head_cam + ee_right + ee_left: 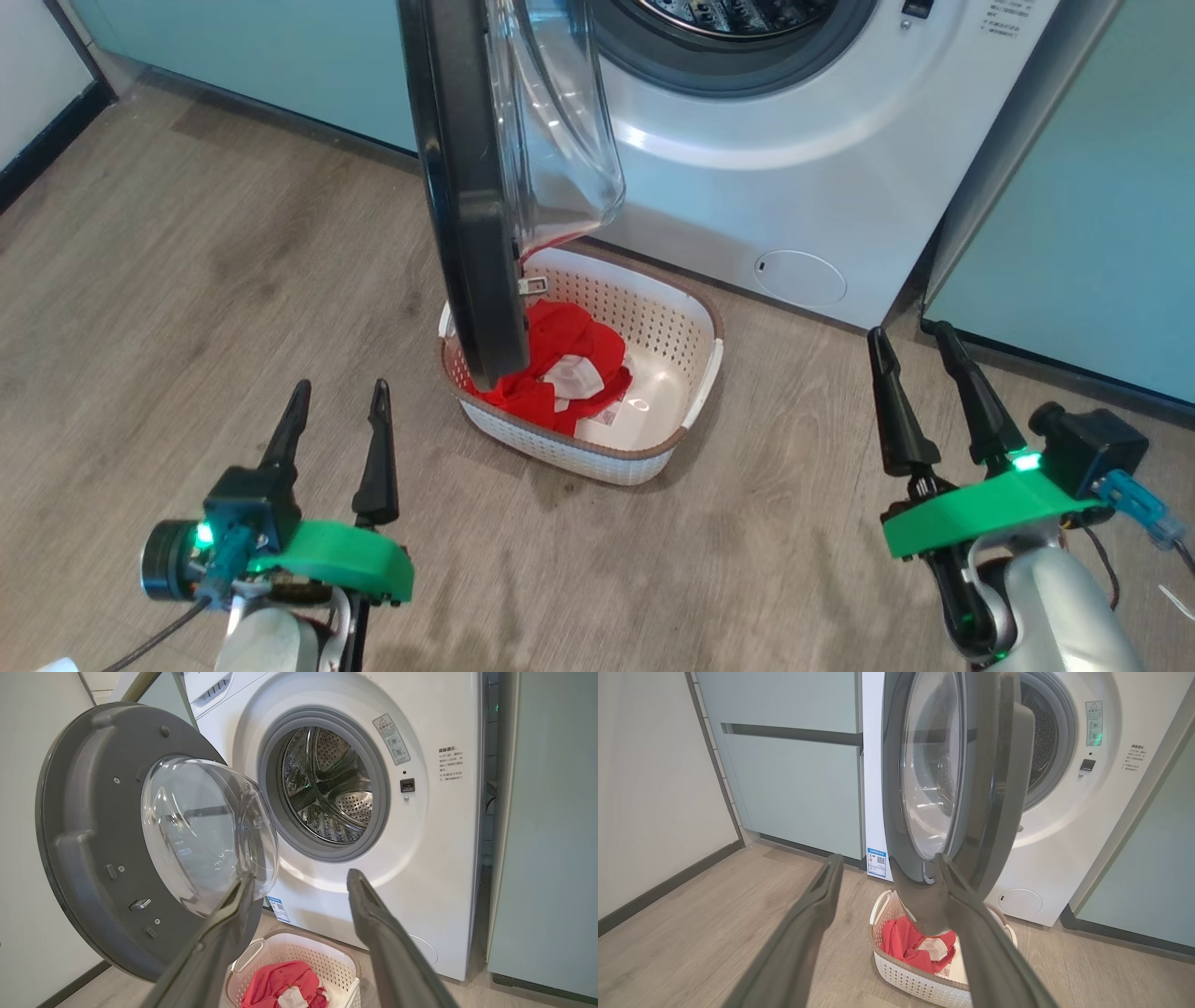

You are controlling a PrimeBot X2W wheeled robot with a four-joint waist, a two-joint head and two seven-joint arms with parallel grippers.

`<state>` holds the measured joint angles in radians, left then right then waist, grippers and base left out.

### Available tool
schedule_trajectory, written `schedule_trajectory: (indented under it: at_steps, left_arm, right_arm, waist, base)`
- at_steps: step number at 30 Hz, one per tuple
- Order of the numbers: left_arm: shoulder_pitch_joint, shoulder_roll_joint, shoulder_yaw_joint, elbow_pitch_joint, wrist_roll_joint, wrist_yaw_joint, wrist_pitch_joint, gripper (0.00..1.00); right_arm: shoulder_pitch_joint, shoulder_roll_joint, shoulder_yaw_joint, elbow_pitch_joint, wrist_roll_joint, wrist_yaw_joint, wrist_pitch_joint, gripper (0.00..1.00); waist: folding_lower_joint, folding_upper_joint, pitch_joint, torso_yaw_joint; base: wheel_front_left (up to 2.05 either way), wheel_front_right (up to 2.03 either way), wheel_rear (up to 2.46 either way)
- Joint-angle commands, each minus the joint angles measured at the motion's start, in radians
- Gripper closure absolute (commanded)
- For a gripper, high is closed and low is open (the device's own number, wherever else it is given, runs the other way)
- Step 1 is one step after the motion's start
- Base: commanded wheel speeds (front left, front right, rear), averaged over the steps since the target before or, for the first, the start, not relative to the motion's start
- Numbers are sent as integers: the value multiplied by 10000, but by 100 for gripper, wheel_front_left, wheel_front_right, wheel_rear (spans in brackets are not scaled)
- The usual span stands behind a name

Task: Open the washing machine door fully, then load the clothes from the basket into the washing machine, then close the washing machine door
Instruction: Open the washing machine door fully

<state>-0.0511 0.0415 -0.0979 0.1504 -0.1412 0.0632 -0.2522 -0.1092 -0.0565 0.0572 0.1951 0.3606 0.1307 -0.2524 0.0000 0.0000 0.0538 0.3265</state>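
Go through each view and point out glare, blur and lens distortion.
Head view: a bright glare band across the big white front-loading washing machine under its opening. Left wrist view: the left gripper's dark fingers soft, out of focus; wide-angle lens makes the machine's edges lean. Right wrist view: the right gripper's dark fingers blurred, reflections streak the clear domed glass of the black-rimmed round door.
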Motion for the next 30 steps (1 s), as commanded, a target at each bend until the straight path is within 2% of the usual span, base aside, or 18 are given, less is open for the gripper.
schedule_trajectory:
  at_steps: [1, 7, 18, 30]
  left_arm:
    - [-425, 87, 292, -388, -48, -64, -95, 0]
    - [-406, 87, 122, -521, 499, -193, -95, 0]
    - [-373, 87, 42, -809, 440, -16, -95, 0]
    - [-404, 87, -33, -711, 331, -126, -95, 0]
  right_arm:
    - [-253, 57, 208, -399, 3, 0, -93, 0]
    - [-281, 60, 310, -307, 153, 0, -93, 0]
    - [-313, 61, 422, -94, 105, 0, -93, 0]
    - [-353, 62, 456, -42, -7, 0, -93, 0]
  waist:
    - [0, 0, 9, 0]
    - [0, 0, -7, -29]
    - [0, 0, -10, -83]
    - [0, 0, 42, -146]
  base:
    - [0, 0, 0]
    - [0, 0, 0]
    - [0, 0, 0]
    - [0, 0, 0]
